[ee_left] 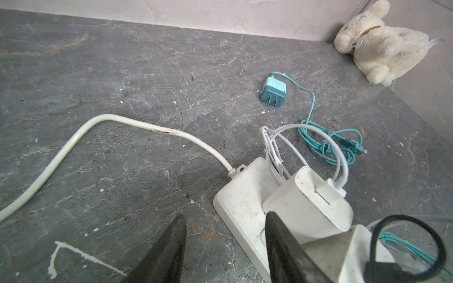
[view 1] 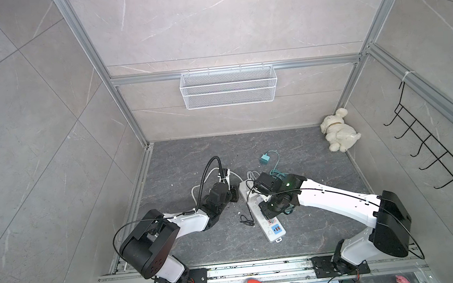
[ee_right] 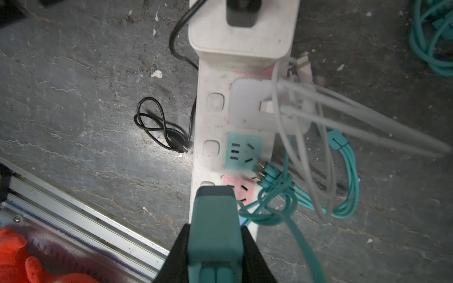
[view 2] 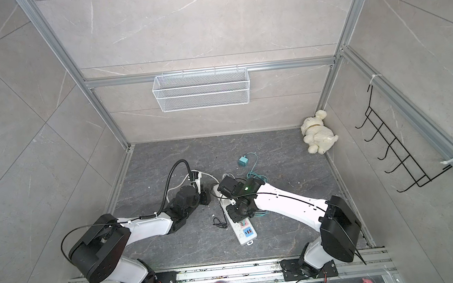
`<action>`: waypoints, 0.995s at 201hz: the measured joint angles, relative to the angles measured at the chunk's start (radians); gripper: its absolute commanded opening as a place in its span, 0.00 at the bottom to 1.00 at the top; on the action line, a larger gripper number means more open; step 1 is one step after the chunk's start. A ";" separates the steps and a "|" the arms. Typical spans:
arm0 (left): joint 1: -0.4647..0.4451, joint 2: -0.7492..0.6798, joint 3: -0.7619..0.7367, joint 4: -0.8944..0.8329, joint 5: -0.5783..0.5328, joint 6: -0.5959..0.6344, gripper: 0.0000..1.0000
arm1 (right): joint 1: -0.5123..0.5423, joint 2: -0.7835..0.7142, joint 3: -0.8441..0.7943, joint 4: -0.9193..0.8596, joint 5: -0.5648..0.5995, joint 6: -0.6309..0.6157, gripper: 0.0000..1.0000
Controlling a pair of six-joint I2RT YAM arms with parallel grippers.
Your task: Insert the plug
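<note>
Right gripper (ee_right: 214,242) clamps teal plug (ee_right: 213,215) by pink socket (ee_right: 242,190) w/ teal cables (ee_right: 277,196) crowding (power strip (view 1: 268,233) lower-centre, both top views); left gripper (ee_left: 225,220) parted, empty.

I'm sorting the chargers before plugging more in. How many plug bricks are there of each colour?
Teal plug bricks: 2 (floor teal brick, held teal brick in the right gripper)
White plug bricks: 3 (two white-cabled bricks, black-cabled brick, all on the power strip)
Total: 5
</note>
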 measured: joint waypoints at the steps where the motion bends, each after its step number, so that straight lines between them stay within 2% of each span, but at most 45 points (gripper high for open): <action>1: 0.000 -0.001 0.000 0.000 0.000 0.000 0.54 | 0.000 0.001 0.000 0.001 0.000 0.000 0.11; 49: -0.002 -0.041 -0.018 -0.005 -0.032 0.011 0.54 | -0.012 0.059 0.020 0.038 0.023 -0.003 0.11; 108: -0.002 -0.040 -0.018 -0.012 -0.033 0.017 0.54 | -0.049 0.059 -0.010 0.090 0.042 -0.003 0.11; 200: -0.007 -0.036 -0.017 -0.010 -0.033 0.020 0.53 | -0.051 0.058 -0.061 0.125 0.071 0.002 0.10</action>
